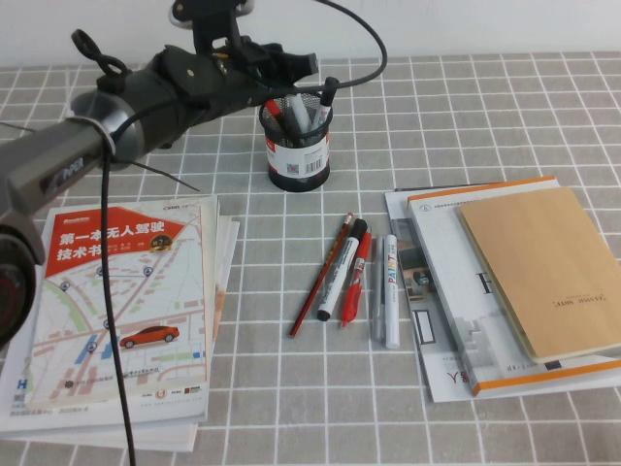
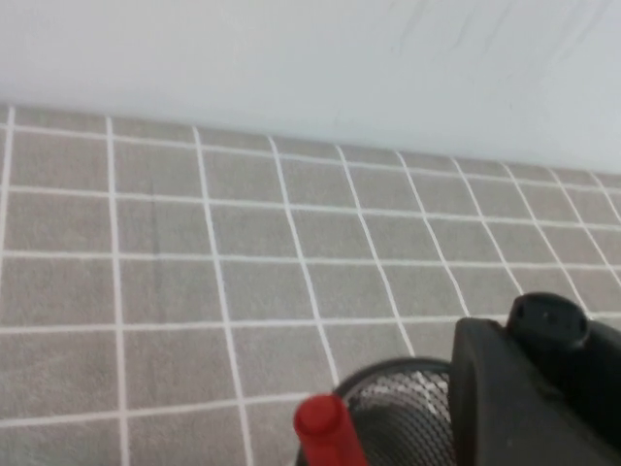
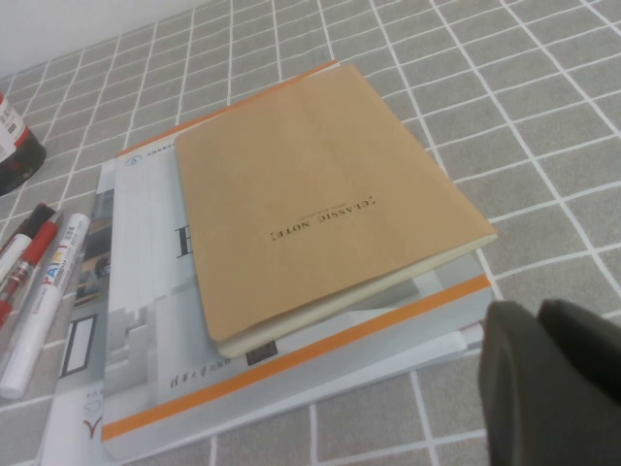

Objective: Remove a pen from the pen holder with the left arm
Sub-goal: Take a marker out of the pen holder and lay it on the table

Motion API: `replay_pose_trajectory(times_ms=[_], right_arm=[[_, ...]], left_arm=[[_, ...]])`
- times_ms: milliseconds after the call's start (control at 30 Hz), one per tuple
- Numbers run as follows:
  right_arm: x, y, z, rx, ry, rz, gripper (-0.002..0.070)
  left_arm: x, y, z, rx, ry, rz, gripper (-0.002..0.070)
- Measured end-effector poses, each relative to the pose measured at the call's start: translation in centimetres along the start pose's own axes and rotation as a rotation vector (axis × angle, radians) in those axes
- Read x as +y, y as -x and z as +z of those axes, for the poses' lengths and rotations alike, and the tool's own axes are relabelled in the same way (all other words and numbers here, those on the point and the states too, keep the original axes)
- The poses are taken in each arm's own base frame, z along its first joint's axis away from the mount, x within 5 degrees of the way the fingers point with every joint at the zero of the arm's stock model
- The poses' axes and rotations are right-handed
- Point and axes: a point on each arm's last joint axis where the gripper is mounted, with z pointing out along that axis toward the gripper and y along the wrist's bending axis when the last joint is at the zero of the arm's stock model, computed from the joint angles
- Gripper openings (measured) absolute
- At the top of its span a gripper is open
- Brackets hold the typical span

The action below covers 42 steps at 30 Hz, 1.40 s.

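— What is being shown along the near edge of the table (image 1: 320,427)?

— A stack of magazines (image 1: 121,311) is lying at the near left corner. Books (image 1: 456,359) topped by a brown notebook (image 1: 543,272) are lying by the right edge. The right gripper (image 3: 548,374) is being held idle over the near right corner; whether it is apart or together cannot be told.

— And further in?

— Several loose pens (image 1: 354,277) are lying at the middle of the table. Beyond them, towards the far edge, the black mesh pen holder (image 1: 299,150) is standing upright with pens inside, a red-capped pen (image 1: 275,110) among them.

— Which step is being worked?

— The grasp is judged to be under way. The left gripper (image 1: 296,85) is being held right over the holder's mouth, among the pen tops. Whether it is being clamped on a pen cannot be told.

— What is being called for next?

— A firm hold is to be confirmed, then a straight upward lift, so that the holder is not being tipped or dragged along.
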Motion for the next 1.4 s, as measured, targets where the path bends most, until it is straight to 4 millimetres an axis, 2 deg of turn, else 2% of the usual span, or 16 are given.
replay_pose_trajectory(times_ms=[367, 500, 667, 833, 1000, 1133, 1233, 1400], right_arm=[[0.0, 0.0, 0.0, 0.0, 0.0, 0.0, -0.0013], [0.0, 0.0, 0.0, 0.0, 0.0, 0.0, -0.0013], [0.0, 0.0, 0.0, 0.0, 0.0, 0.0, -0.0013], [0.0, 0.0, 0.0, 0.0, 0.0, 0.0, -0.0013], [0.0, 0.0, 0.0, 0.0, 0.0, 0.0, -0.0013], [0.0, 0.0, 0.0, 0.0, 0.0, 0.0, -0.0013], [0.0, 0.0, 0.0, 0.0, 0.0, 0.0, -0.0013], [0.0, 0.0, 0.0, 0.0, 0.0, 0.0, -0.0013]], left_arm=[[-0.2, -0.2, -0.1, 0.027, -0.017, 0.02, 0.0104], [-0.6, 1.0, -1.0, -0.002, -0.024, 0.063, 0.0104], [-2.2, 4.5, -4.4, -0.09, -0.05, 0.13, 0.0104], [-4.5, 7.9, -9.6, -0.117, -0.115, 0.244, 0.0104], [-6.5, 9.7, -15.2, -0.045, -0.186, 0.341, 0.0104], [-7.2, 9.5, -19.0, 0.106, -0.205, 0.407, 0.0104], [-7.0, 8.7, -20.8, 0.257, -0.19, 0.438, 0.0104], [-6.1, 6.2, -21.7, 0.565, -0.171, 0.466, 0.0104]])
